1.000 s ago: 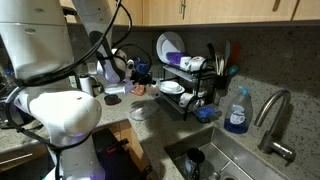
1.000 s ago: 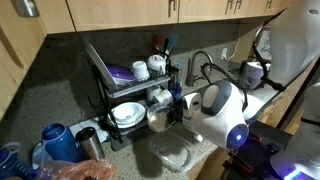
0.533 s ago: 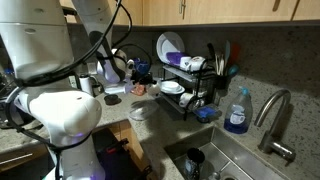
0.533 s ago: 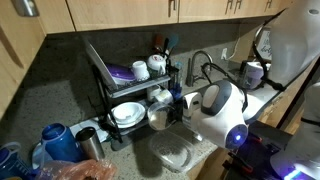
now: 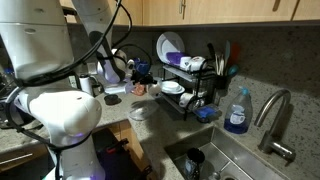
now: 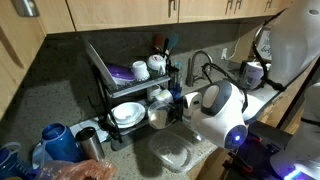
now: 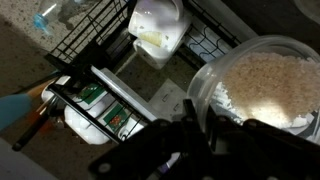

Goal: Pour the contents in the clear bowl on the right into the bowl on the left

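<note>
In the wrist view my gripper (image 7: 198, 110) is shut on the near rim of a clear bowl (image 7: 262, 52) at the right. That bowl holds pale whitish contents (image 7: 265, 85) spread over its bottom. A white cup lies farther off at the top, in the dish rack. In an exterior view the held bowl (image 6: 158, 118) hangs by the dish rack, above and behind a squarish bowl (image 6: 172, 152) on the counter. The other bowl (image 5: 140, 112) shows on the counter in an exterior view, below the gripper (image 5: 138, 80).
A black wire dish rack (image 6: 125, 90) with plates and cups stands beside the bowls, also seen as the dish rack (image 5: 185, 80). A sink (image 5: 215, 155) with a tap and a blue soap bottle (image 5: 237, 112) lies to one side. Bottles (image 6: 55, 140) crowd the counter corner.
</note>
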Robot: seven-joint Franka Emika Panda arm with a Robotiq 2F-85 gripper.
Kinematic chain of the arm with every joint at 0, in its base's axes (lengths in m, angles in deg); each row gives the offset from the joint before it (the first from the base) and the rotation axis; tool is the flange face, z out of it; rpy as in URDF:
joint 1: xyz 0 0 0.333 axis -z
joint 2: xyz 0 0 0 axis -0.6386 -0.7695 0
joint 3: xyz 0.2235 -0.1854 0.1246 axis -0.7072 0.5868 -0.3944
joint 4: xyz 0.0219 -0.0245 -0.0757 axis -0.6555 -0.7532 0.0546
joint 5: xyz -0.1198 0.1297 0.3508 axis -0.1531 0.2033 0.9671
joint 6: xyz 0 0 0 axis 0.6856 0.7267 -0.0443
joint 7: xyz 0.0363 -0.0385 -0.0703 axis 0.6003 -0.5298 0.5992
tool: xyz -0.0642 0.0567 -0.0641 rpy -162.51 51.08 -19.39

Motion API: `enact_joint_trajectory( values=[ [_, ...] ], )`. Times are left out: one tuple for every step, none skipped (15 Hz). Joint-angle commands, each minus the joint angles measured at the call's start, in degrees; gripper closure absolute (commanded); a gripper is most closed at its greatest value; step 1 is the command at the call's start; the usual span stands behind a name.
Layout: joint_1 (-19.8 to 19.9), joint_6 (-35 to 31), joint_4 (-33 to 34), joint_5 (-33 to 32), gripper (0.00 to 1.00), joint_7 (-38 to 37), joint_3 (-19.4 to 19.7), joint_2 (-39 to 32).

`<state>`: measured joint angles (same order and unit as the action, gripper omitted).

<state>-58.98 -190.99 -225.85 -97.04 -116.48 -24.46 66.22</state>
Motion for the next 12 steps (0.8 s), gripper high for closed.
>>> enact_joint_trajectory(
  values=[
    [-0.6, 2.7, -1.4, 0.1, 0.97, -1.4, 0.0, 2.0],
    [-0.6, 3.1, -1.5, 0.2, 0.97, -1.4, 0.0, 2.0],
    [-0.7, 3.4, -1.5, 0.3, 0.97, -1.3, 0.0, 2.0],
    [-0.7, 3.7, -1.5, 0.4, 0.97, -1.2, -0.1, 2.0],
    [-0.7, 4.0, -1.5, 0.6, 0.97, -1.0, -0.1, 2.0],
    [-0.7, 4.4, -1.5, 0.8, 0.97, -0.9, -0.1, 2.0],
    [-0.7, 4.7, -1.6, 1.0, 0.97, -0.9, -0.1, 2.0],
    [-0.7, 4.9, -1.6, 1.0, 0.97, -0.9, -0.1, 1.9],
    [-0.7, 5.0, -1.6, 1.1, 0.97, -0.9, -0.1, 1.9],
    [-0.7, 5.0, -1.7, 1.2, 0.97, -0.9, -0.1, 1.9],
    [-0.7, 4.8, -1.7, 1.2, 0.97, -1.0, -0.1, 1.9],
    [-0.7, 4.7, -1.7, 1.2, 0.97, -1.0, -0.1, 1.9]
  ],
)
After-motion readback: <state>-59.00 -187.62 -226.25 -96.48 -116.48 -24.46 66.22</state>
